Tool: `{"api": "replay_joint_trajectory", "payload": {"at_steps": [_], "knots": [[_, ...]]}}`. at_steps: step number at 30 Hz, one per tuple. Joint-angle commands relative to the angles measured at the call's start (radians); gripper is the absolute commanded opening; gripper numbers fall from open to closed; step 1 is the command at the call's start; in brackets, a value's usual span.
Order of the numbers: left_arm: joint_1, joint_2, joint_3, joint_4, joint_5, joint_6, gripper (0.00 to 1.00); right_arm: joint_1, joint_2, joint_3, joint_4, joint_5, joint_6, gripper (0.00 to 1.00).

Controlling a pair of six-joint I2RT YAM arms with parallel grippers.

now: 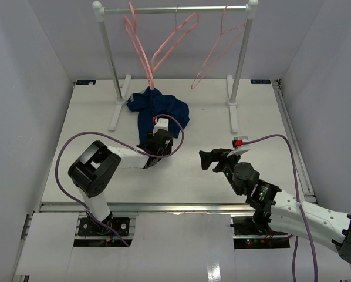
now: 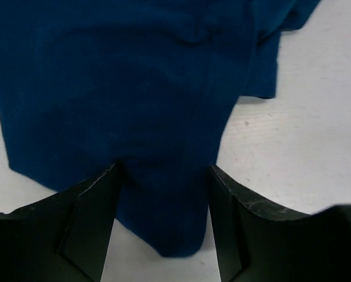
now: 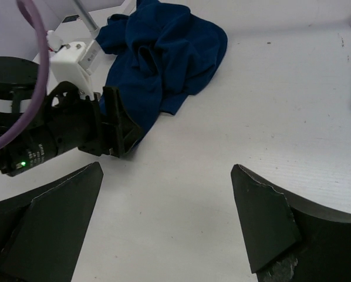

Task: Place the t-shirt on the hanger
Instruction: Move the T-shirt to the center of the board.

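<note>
Two grippers sit ahead of us, and only one is at the cloth. Nearest, the right gripper [image 3: 166, 167] hovers over bare table [image 1: 105, 117] with its jaws spread wide and nothing between them. The shirt [image 1: 164, 108] lies up and to its left, well apart.

A little farther out, the left gripper [image 2: 164, 176] is low at the shirt's near edge. Its jaws stand apart, one on each side of a tongue of blue cloth that points back toward us. From its wrist view we see cloth in the gap, but no pinch on it yet. We judge the coming move turns on this: the cloth is straight ahead of the left gripper and already between its jaws, so the left arm is plainly the nearer one.

Beyond it the shirt is a crumpled heap on the table. Its long axis runs roughly near to far, from that tongue to the foot of the rack [image 1: 175, 9].

Farthest, the left pink hanger [image 1: 143, 59] hangs steeply tilted from the rail, its low end just over the shirt's far edge. The other two hangers [image 1: 174, 42] hang to its right. We cannot tell which one is meant.
</note>
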Motion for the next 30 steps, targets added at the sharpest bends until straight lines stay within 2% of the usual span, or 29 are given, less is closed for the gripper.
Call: {"api": "replay_joint_trajectory", "payload": {"at_steps": [1, 2, 3, 5, 6, 7, 10, 13, 16, 19, 20, 21, 22, 24, 25, 27, 30], "knots": [[0.033, 0.061, 0.057, -0.072, 0.027, -0.036, 0.57, -0.002, -0.028, 0.001, 0.017, 0.034, 0.024, 0.97], [0.035, 0.071, 0.060, -0.086, 0.030, -0.039, 0.54, -0.002, -0.031, 0.000, 0.017, 0.036, 0.026, 0.98], [0.035, 0.076, 0.062, -0.098, 0.035, -0.043, 0.45, -0.002, -0.033, -0.001, 0.017, 0.037, 0.027, 0.98], [0.035, 0.073, 0.065, -0.114, 0.055, -0.049, 0.16, -0.002, -0.037, -0.005, 0.017, 0.042, 0.029, 0.98], [0.035, 0.057, 0.065, -0.131, 0.084, -0.056, 0.05, -0.001, -0.039, -0.006, 0.018, 0.047, 0.029, 0.98], [0.033, 0.024, 0.059, -0.143, 0.125, -0.065, 0.00, -0.001, -0.040, -0.006, 0.018, 0.051, 0.029, 0.98], [0.007, -0.134, 0.021, -0.154, 0.257, -0.096, 0.00, -0.002, -0.036, -0.006, 0.016, 0.061, 0.030, 0.99], [-0.091, -0.304, 0.008, -0.152, 0.392, -0.103, 0.00, -0.002, -0.030, -0.004, 0.014, 0.066, 0.028, 0.99], [-0.245, -0.397, 0.024, -0.151, 0.473, -0.102, 0.00, -0.002, -0.023, 0.000, 0.009, 0.063, 0.022, 0.99], [-0.325, -0.411, 0.036, -0.137, 0.542, -0.114, 0.00, -0.002, -0.020, 0.001, 0.008, 0.062, 0.019, 0.99], [-0.348, -0.402, 0.039, -0.118, 0.592, -0.109, 0.01, -0.001, -0.019, 0.000, 0.008, 0.062, 0.015, 1.00], [-0.362, -0.395, 0.041, -0.106, 0.629, -0.099, 0.15, -0.001, -0.018, 0.000, 0.008, 0.063, 0.013, 1.00], [-0.369, -0.387, 0.042, -0.098, 0.658, -0.087, 0.36, -0.002, -0.017, 0.000, 0.008, 0.064, 0.012, 1.00], [-0.370, -0.387, 0.041, -0.122, 0.584, -0.076, 0.57, -0.001, -0.016, 0.000, 0.008, 0.066, 0.010, 1.00], [-0.370, -0.401, 0.038, -0.134, 0.538, -0.076, 0.62, -0.001, -0.015, 0.001, 0.009, 0.066, 0.009, 1.00], [-0.365, -0.432, 0.038, -0.186, 0.352, -0.088, 0.70, -0.002, -0.013, 0.001, 0.010, 0.066, 0.007, 1.00], [-0.326, -0.464, 0.054, -0.291, 0.182, -0.115, 0.70, -0.001, -0.009, 0.003, 0.013, 0.047, -0.001, 0.92]]}}
